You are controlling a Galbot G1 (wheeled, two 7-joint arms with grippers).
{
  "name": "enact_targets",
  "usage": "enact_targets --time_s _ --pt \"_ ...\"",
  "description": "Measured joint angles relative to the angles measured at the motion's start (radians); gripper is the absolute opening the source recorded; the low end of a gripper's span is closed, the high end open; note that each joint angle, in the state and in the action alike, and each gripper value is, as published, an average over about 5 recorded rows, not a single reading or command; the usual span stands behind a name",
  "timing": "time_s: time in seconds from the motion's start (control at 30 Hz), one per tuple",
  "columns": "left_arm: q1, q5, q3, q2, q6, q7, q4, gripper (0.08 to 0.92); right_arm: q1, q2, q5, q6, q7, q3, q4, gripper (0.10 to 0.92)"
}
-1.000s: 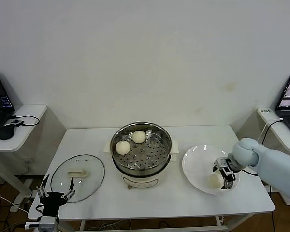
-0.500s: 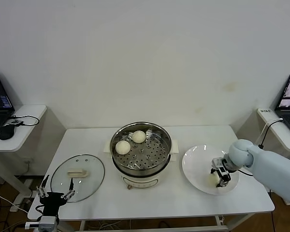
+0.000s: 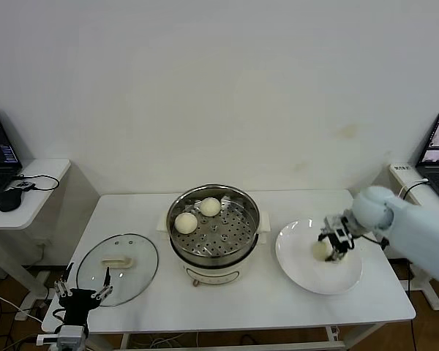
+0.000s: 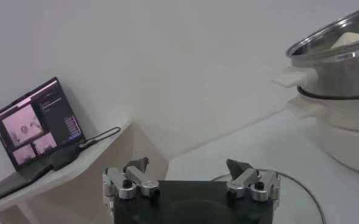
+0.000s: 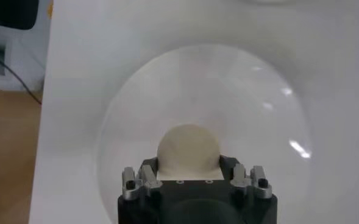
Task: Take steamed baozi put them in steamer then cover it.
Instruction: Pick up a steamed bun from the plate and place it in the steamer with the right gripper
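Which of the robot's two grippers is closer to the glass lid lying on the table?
The left. The left gripper hangs open at the table's front edge, right beside the lid. The right gripper is far across the table, shut on a bun over the plate.

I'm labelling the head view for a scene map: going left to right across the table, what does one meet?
Left tool → glass lid → steamer holding two baozi → white plate → right tool gripping a baozi.
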Motion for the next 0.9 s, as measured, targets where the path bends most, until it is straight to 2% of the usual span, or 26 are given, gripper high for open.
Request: enact_targets --time_s 0.47,0.9 --pt "0.001 -0.005 -0.018 -0.001 -0.001 0.0 -0.01 0.823 0.345 0.175 0.163 -0.028 0.029 -0.194 0.009 0.629" --pt "0.005 -0.022 -0.047 0.0 -0.002 0.0 -0.013 0.823 0.386 0.454 0.22 0.039 0.081 -0.331 -0.042 0.628"
